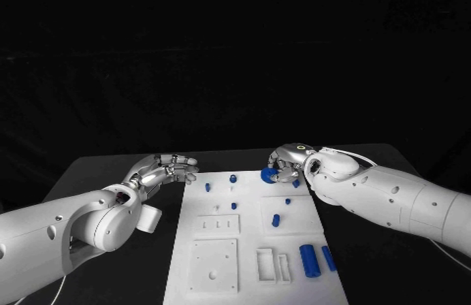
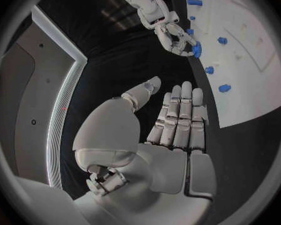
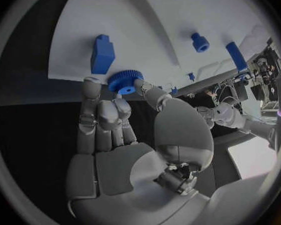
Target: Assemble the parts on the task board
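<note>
My right hand [image 1: 286, 163] pinches a blue gear [image 3: 122, 82] between thumb and fingertips, at the far right edge of the board [image 1: 250, 264]. I judge it is held by its toothed rim so that its bore stays free to go down onto a peg. Just beside the gear in the right wrist view stands a blue block [image 3: 102, 54], close enough to foul the fingers on the way down. Small blue pegs [image 1: 233, 179] stand across the far half of the board; two blue cylinders [image 1: 308, 260] lie near its right edge, well apart from the gear. My left hand [image 1: 169, 168] holds nothing, fingers extended, over the desk [image 1: 108, 172] beside the board's left edge.
</note>
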